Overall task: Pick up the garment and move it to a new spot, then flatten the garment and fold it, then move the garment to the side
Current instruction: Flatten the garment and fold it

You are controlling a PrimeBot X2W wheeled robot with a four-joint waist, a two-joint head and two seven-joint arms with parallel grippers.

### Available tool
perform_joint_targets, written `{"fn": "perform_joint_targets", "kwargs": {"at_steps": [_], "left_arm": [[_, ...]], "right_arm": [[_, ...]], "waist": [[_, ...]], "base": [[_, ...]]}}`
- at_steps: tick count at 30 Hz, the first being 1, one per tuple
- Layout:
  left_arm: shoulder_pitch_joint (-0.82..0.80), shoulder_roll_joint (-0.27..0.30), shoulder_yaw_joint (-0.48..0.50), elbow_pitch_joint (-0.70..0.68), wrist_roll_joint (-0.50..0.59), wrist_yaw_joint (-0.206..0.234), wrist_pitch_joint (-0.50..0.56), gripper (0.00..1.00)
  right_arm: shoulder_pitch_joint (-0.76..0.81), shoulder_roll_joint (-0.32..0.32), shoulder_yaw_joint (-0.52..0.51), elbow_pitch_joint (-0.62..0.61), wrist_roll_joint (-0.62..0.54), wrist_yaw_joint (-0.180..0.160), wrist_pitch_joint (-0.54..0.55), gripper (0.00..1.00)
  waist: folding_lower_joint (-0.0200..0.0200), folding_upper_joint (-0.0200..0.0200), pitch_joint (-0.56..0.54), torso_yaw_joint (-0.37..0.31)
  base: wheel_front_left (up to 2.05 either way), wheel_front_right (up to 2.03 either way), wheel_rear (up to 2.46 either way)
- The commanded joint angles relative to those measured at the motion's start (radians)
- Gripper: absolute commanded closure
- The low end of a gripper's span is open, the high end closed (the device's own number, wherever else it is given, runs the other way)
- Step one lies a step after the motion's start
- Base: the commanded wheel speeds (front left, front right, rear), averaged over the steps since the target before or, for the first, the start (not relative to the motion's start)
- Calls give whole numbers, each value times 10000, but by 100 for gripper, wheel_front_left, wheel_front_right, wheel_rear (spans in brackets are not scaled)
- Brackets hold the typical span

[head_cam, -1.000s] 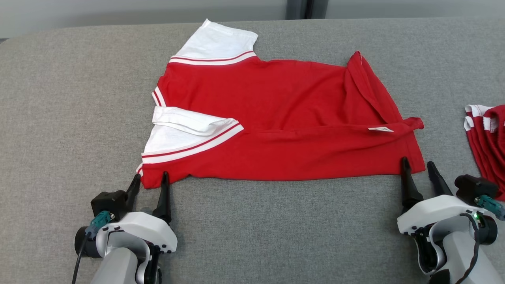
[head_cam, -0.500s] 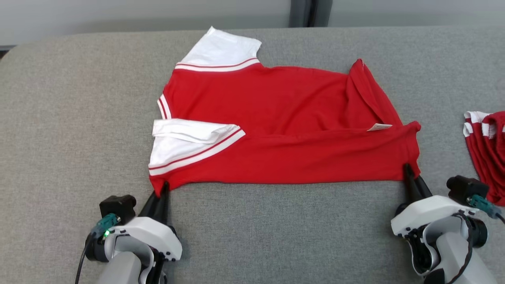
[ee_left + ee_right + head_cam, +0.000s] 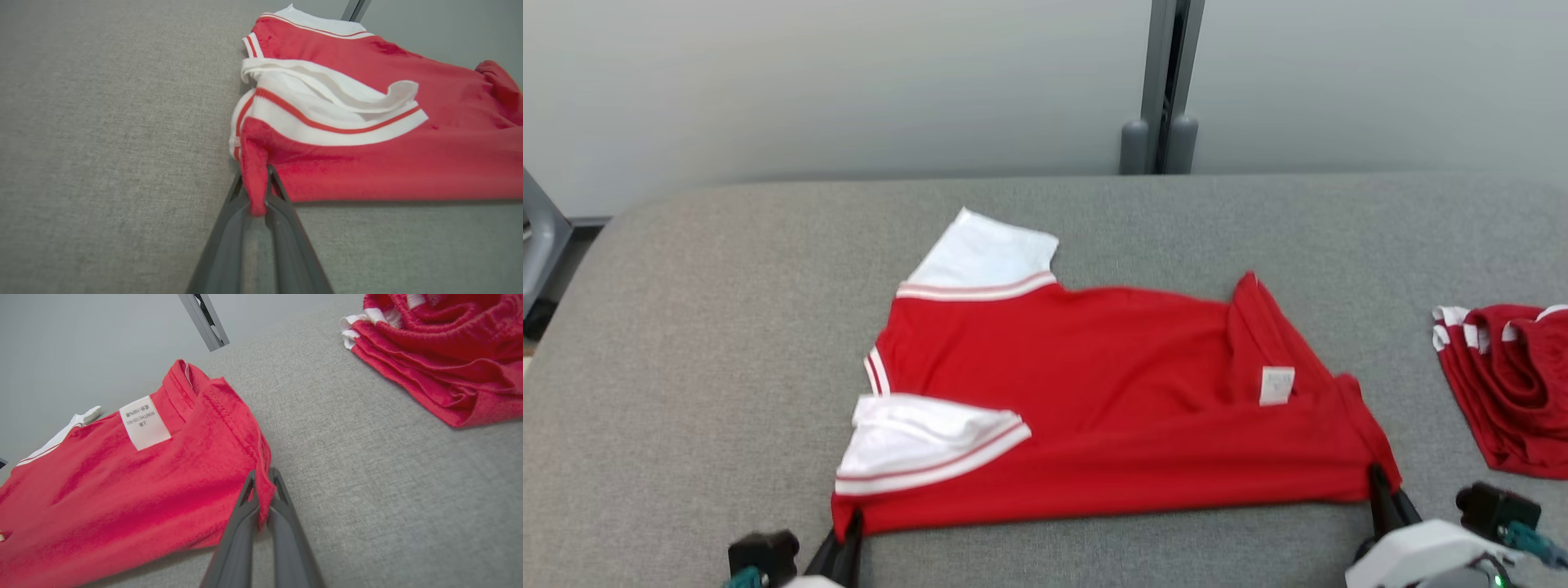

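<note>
Jaws on both sides are pinched shut on the red garment (image 3: 1094, 408): left gripper (image 3: 256, 179) at the near sleeve-side corner, right gripper (image 3: 262, 475) at the near hem corner. Soft, light and limp, it sprawls across the grey tabletop (image 3: 727, 327); corners likely grip best.

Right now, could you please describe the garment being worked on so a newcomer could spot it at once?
On the grey table, look to the middle: a red shirt with white sleeves lies spread out, its near corners pinched by the left gripper and right gripper. Unlike the small red pile at the right edge, it shows a white label.
</note>
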Motion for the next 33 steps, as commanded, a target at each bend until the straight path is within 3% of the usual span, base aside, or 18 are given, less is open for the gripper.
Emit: {"fn": "perform_joint_targets", "kwargs": {"at_steps": [1,8,9,10,11,12,13,21,27,33], "left_arm": [[224,130,110,-51,54,-8,4,100],[1006,60,192,-618,213,21,4,100],[998,46,95,-697,289,21,4,56],[964,32,56,-746,278,13,4,47],[874,35,68,-856,236,19,4,22],[759,26,27,-962,291,41,4,4],[661,14,17,-1095,286,80,3,0],[92,12,206,-2579,559,581,4,0],[-757,6,240,-3129,853,785,4,0],[-1599,5,-35,-3095,938,815,4,0]], "right_arm": [[223,-197,-41,-9,100,-7,4,100],[772,-324,85,-3,277,-8,4,100],[708,-320,105,-14,257,-8,4,100],[600,-313,93,-29,248,-7,4,62],[476,-297,23,-99,306,-7,4,14],[341,-278,13,-178,293,-7,4,0],[245,-262,1,-243,237,-7,4,0],[-810,-321,-467,-1110,-933,-5,4,0],[-2105,-281,366,-986,-2099,-5,5,0],[-3450,-295,1346,240,-3135,-5,138,0]], "waist": [[0,0,-383,75],[0,0,-274,127],[0,0,-197,128],[0,0,-109,130],[0,0,-23,133],[0,0,74,141],[0,0,155,155],[0,0,761,301],[0,0,1145,470],[0,0,1440,648]], "base": [[0,0,0],[0,0,0],[0,0,0],[0,0,0],[0,0,0],[0,0,0],[0,0,0],[0,0,0],[0,0,0],[0,0,0]]}}
